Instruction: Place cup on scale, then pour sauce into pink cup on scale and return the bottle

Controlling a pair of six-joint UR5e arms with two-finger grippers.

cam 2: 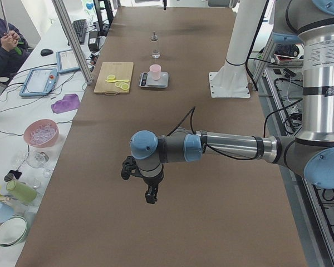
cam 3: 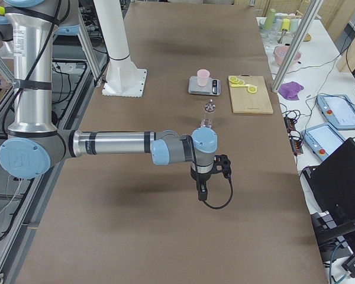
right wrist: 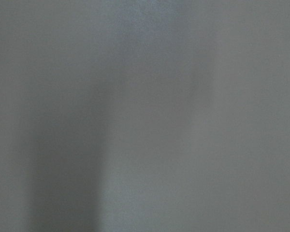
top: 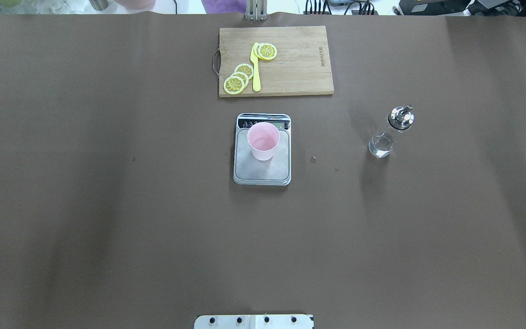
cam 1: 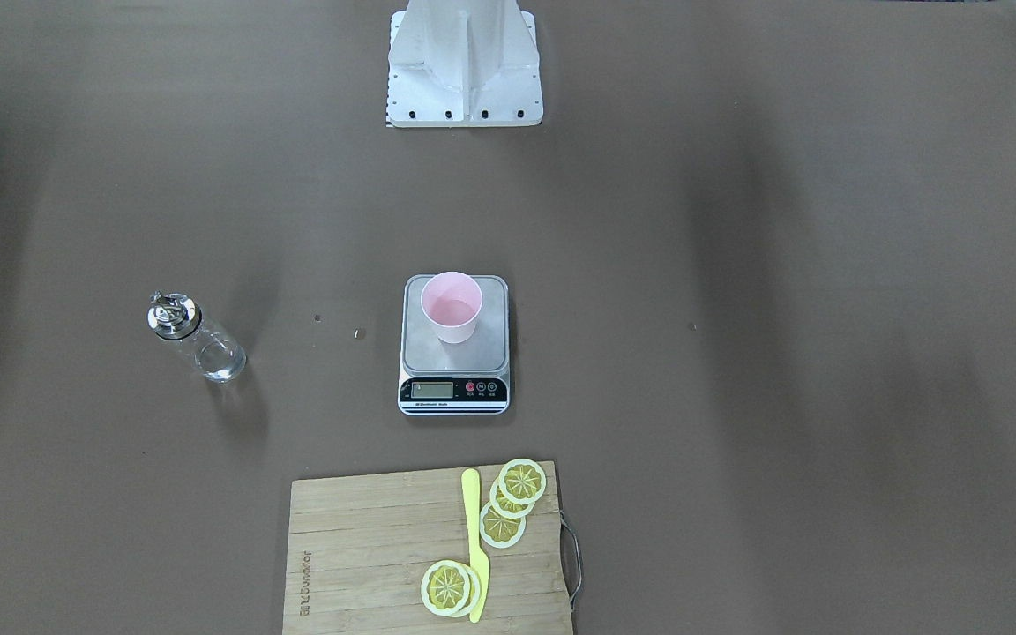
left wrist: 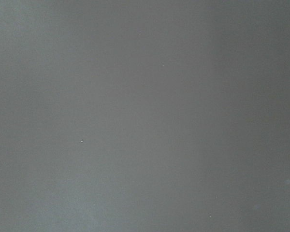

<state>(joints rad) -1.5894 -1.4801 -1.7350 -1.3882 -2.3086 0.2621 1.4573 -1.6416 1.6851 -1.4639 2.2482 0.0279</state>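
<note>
We reckon nothing remains: pale pink plastic cup sits on steel digital scale, clear glass bottle stands well apart; whether left hand or right hand is apart or together we cannot tell.

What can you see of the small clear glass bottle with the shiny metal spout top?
The small clear glass bottle is cylindrical, with a shiny metal collar and pour spout on top. It stands upright on the brown table, on the robot's right of the silver scale and apart from it. Clear liquid shows inside. Only the table touches it.
</note>
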